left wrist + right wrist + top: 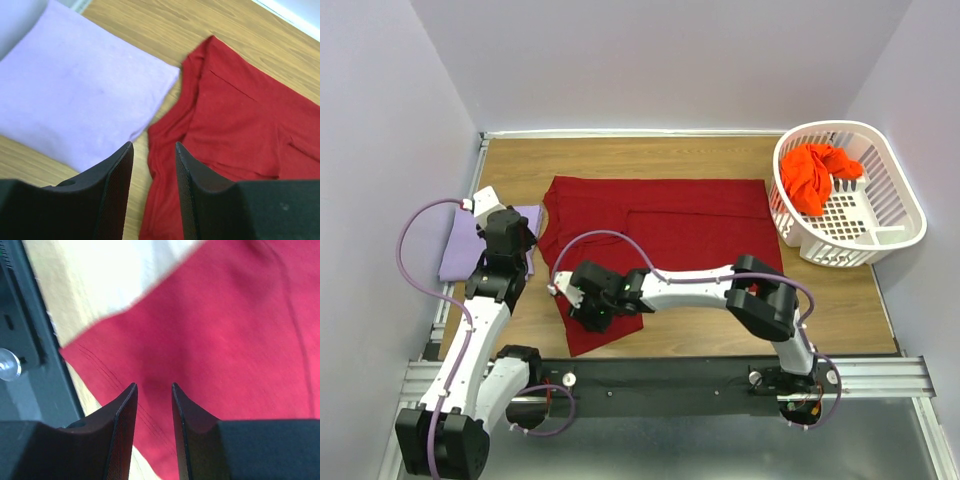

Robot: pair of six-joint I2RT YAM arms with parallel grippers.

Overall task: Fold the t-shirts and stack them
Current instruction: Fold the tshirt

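Crimson tee (665,215) flat, R gripper (152,386) near hem

Plain dark crimson t-shirt (660,235), faint darker stitch lines at its hem, on a light brown wood-grain tabletop (650,155); pale lavender t-shirt (460,250), unpatterned; bright orange-red t-shirt (815,175) against a white lattice basket (895,230). The left arm (470,345) and right arm (690,285) are white with black joints, the left gripper (153,147) and right gripper (154,386) matte black with finely dotted inner faces. Walls (650,60) show pale grey-lilac.
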